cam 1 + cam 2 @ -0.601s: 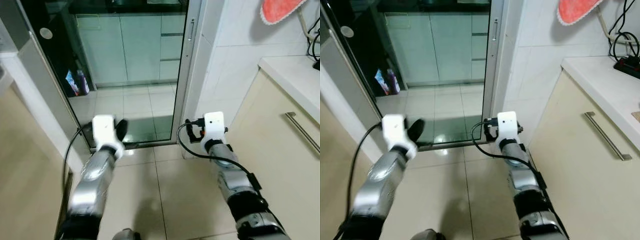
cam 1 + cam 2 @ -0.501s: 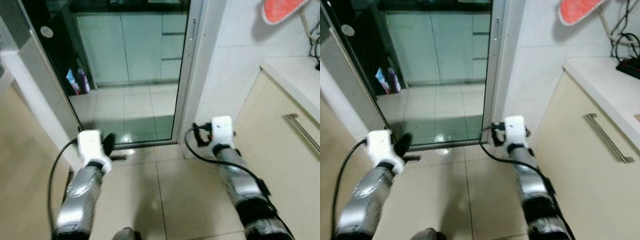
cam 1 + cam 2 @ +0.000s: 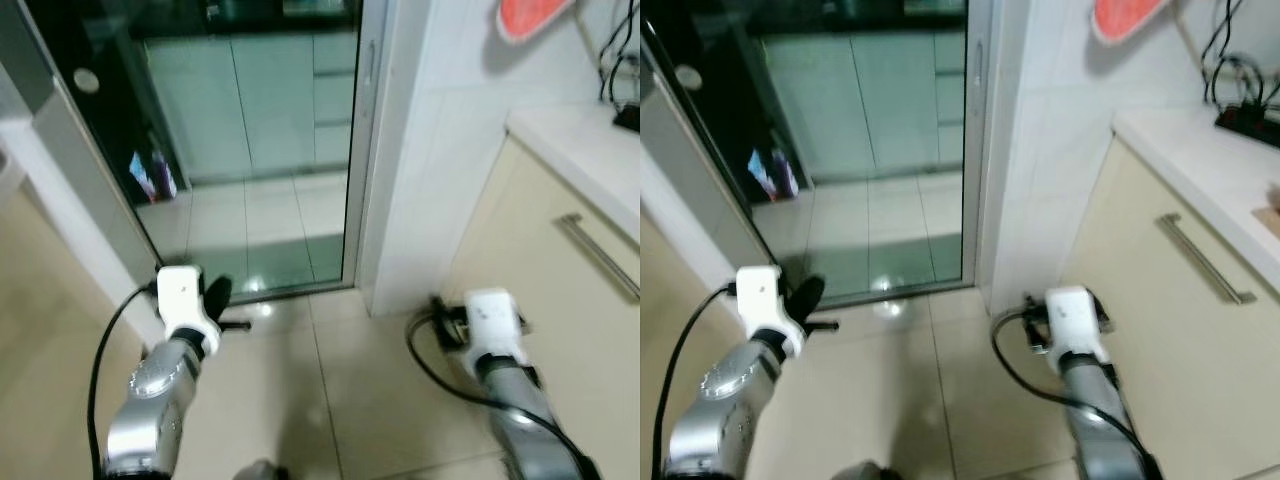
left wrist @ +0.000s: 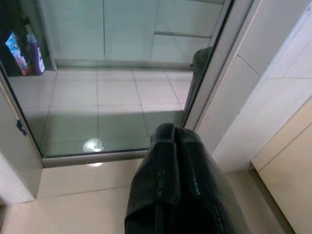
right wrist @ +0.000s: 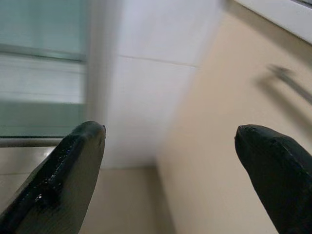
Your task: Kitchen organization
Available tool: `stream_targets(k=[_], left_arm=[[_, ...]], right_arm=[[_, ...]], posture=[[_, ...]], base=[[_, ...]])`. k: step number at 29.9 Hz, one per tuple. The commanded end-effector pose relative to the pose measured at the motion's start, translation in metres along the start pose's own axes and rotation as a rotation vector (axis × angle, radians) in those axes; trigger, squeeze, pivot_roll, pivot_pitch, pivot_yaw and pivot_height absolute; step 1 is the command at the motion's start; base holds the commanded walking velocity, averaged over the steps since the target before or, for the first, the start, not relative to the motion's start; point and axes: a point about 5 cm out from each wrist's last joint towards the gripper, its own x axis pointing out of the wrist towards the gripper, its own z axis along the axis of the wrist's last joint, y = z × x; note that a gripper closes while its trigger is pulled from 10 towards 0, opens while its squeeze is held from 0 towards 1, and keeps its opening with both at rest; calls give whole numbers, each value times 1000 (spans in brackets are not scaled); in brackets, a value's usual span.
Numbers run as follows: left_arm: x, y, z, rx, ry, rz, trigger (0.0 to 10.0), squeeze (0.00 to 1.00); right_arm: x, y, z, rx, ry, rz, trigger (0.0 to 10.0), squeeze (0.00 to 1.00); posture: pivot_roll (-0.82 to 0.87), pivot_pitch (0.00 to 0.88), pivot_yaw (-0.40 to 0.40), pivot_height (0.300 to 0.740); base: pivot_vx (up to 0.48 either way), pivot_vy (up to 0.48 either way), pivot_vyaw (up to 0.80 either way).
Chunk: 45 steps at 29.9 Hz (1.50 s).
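While both arms are held out low over the tiled floor (image 3: 380, 400), I see the left end effector (image 4: 175, 141) clenched, its two black fingers (image 4: 163, 185) pressed flat together with nothing between them. From the head camera it sits near the bottom track of the glass door (image 3: 250, 150), just short of the threshold. The right end effector (image 5: 170, 161) is released: its fingers (image 5: 58, 180) stand far apart, holding nothing, and it points toward the corner where the white tiled wall (image 3: 440, 150) meets the beige cabinet (image 3: 560, 320). A black cable (image 3: 430, 350) loops off the right wrist.

Through the door I see a kitchen with pale green cupboards (image 3: 270, 110) and a tiled floor. Against the dark left side of that room stand some colourful packages (image 3: 152, 175); I cannot tell what they are. A dark bin (image 4: 200, 63) stands just inside the door by the frame, seen from the left wrist.

On my right, the cabinet carries a long metal handle (image 3: 600, 255) and a white table (image 3: 580, 145) top. Black cords (image 3: 1230, 85) lie at the far end of it, and a red-orange thing (image 3: 530, 15) hangs on the wall above.
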Motion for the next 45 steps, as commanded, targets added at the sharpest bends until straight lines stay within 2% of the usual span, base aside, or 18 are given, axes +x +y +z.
stream_targets(k=[1, 3, 5, 6, 11, 14, 16, 18, 22, 26, 31, 35, 45], left_arm=[[12, -10, 6, 17, -22, -37, 10000, 0], [14, -10, 6, 20, -21, -36, 10000, 0], [14, -11, 9, 9, -33, -32, 10000, 0], [12, -11, 13, -24, -55, -26, 10000, 0], [8, -15, 11, -45, -79, 9, 10000, 0], [9, -22, 12, -50, -90, -37, 10000, 0], [10, -25, 14, -39, -98, -58, 10000, 0], [12, -24, 19, -18, -110, -65, 10000, 0], [14, -21, 24, 6, -124, -67, 10000, 0], [15, -19, 26, 38, -120, -94, 10000, 0], [12, -25, 22, 37, -116, -138, 10000, 0], [11, -29, 20, 48, -114, -167, 10000, 0], [10, -27, 20, 67, -109, -188, 10000, 0]], right_arm=[[14, 13, 5, 20, 2, 14, 10000, 0], [17, 18, 6, 9, -11, 35, 10000, 0], [20, 22, 5, 44, -19, 25, 10000, 0], [23, 26, 3, 67, -47, 3, 10000, 0], [26, 23, 2, 48, 6, -4, 10000, 0], [31, 27, 10, 47, -51, 55, 10000, 0], [37, 32, 12, 50, -43, 97, 10000, 0], [41, 38, 15, 83, -54, 135, 10000, 0], [43, 47, 20, 33, -99, 200, 10000, 0], [44, 57, 22, 93, -93, 273, 10000, 0], [48, 55, 21, 131, -92, 257, 10000, 0], [52, 50, 21, 117, -103, 247, 10000, 0], [53, 46, 19, 112, -112, 228, 10000, 0]], posture=[[-103, 0, 95, 715], [-103, 0, 95, 715], [-92, 0, 81, 715], [-86, 0, 80, 715], [-69, 0, 57, 715], [-68, 0, 51, 715], [-62, 0, 47, 715], [-55, 0, 47, 715], [-51, 0, 48, 715], [-46, 0, 48, 715], [-41, 0, 46, 715], [-40, 0, 43, 715], [-47, 8, 49, 715]], base=[[0, 0, 0], [0, 0, 0], [0, 0, 0], [0, 0, 0], [0, 0, 0], [0, 0, 0], [0, 0, 0], [0, 0, -253], [0, 0, -503], [0, 0, -520], [0, 0, -522], [0, 0, -522], [0, 0, -522]])
